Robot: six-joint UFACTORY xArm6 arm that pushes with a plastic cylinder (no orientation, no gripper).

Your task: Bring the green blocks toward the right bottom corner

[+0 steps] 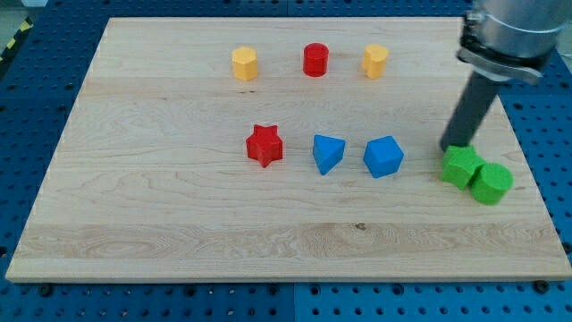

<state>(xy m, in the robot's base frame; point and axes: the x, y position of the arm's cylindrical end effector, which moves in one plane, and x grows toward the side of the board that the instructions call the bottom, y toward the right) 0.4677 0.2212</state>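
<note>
Two green blocks lie together at the view's right, near the board's right edge. The green star-shaped block (461,166) touches the green cylinder (491,182), which sits to its lower right. My tip (450,148) stands at the upper left edge of the green star-shaped block, touching it or nearly so. The dark rod rises from there toward the view's top right.
A blue block (383,156), a blue wedge-like block (327,153) and a red star (264,145) form a row at mid-board. Two yellow blocks (244,63) (375,60) flank a red cylinder (315,59) near the top. The wooden board (179,224) lies on a blue pegboard.
</note>
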